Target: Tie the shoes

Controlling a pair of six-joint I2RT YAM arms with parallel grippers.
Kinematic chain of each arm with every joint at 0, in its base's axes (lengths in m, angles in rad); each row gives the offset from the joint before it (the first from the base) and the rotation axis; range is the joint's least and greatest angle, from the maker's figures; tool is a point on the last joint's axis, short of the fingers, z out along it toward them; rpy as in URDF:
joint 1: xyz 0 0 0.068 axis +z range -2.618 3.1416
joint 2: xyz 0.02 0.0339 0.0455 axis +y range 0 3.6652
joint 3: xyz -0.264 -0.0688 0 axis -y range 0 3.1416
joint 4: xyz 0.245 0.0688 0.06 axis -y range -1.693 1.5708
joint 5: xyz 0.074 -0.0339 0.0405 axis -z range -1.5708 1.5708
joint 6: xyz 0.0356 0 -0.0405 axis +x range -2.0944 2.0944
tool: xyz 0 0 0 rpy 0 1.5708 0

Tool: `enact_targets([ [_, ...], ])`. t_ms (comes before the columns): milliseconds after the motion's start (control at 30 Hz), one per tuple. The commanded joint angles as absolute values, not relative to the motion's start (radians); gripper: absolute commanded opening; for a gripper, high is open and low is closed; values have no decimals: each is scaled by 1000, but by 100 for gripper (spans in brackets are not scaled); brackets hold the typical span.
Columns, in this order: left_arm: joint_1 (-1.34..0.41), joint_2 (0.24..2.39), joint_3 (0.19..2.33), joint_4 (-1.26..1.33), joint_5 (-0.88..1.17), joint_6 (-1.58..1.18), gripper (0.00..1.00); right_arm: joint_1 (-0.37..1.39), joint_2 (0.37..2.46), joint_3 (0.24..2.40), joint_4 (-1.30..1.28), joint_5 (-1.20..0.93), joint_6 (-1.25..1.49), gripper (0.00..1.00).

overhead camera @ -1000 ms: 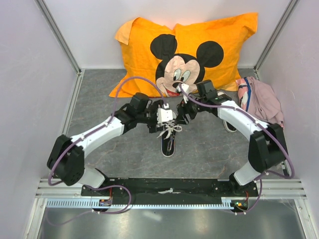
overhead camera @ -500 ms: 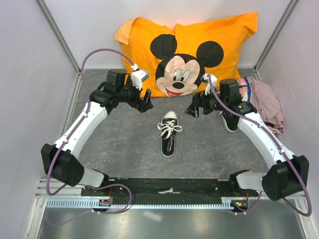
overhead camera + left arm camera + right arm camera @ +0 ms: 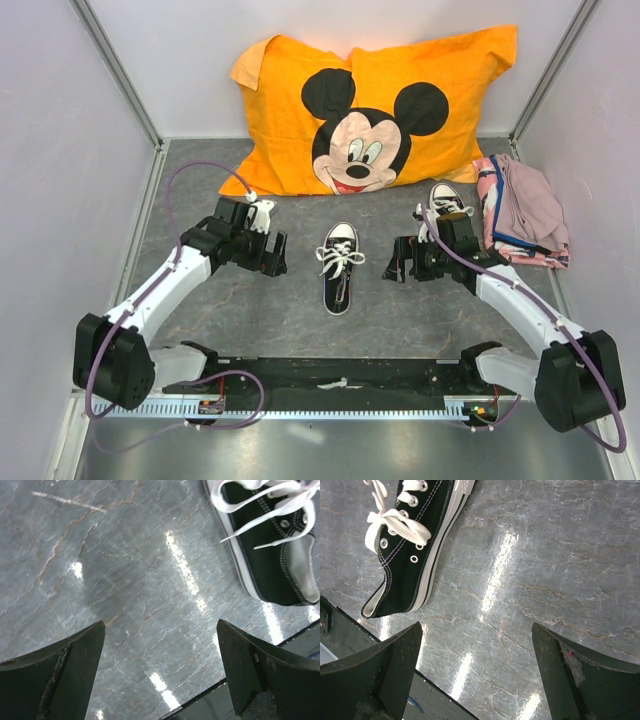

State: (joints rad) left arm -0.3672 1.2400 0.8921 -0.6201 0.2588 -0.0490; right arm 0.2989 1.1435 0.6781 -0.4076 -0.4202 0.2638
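A black sneaker point(image 3: 339, 267) with a white toe cap and a bow of white laces lies mid-table, toe toward the pillow. It shows at the top right of the left wrist view point(image 3: 272, 540) and the top left of the right wrist view point(image 3: 412, 545). The second sneaker point(image 3: 446, 198) lies to the right, beside the pink cloth, partly hidden by the right arm. My left gripper point(image 3: 274, 253) is open and empty, left of the middle shoe. My right gripper point(image 3: 398, 260) is open and empty, right of it. Both hang over bare table point(image 3: 160, 630) point(image 3: 477, 630).
An orange Mickey Mouse pillow point(image 3: 375, 110) leans on the back wall. A pink cloth bundle point(image 3: 525, 210) lies at the right wall. Grey walls close in the left and right sides. The black base rail point(image 3: 340, 375) runs along the near edge.
Both grippers let go of the laces over the middle shoe, swung outward and back, then came down and nearer, one on each side of it. The second sneaker now shows more.
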Motion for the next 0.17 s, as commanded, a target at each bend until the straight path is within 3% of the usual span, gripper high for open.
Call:
enact_targets([
  [0, -368, 1187, 874, -581, 201, -92, 99, 305, 1091, 655, -342, -416, 279, 98],
  [133, -365, 1187, 885, -578, 199, -98, 99, 345, 1088, 664, -363, -379, 242, 98],
])
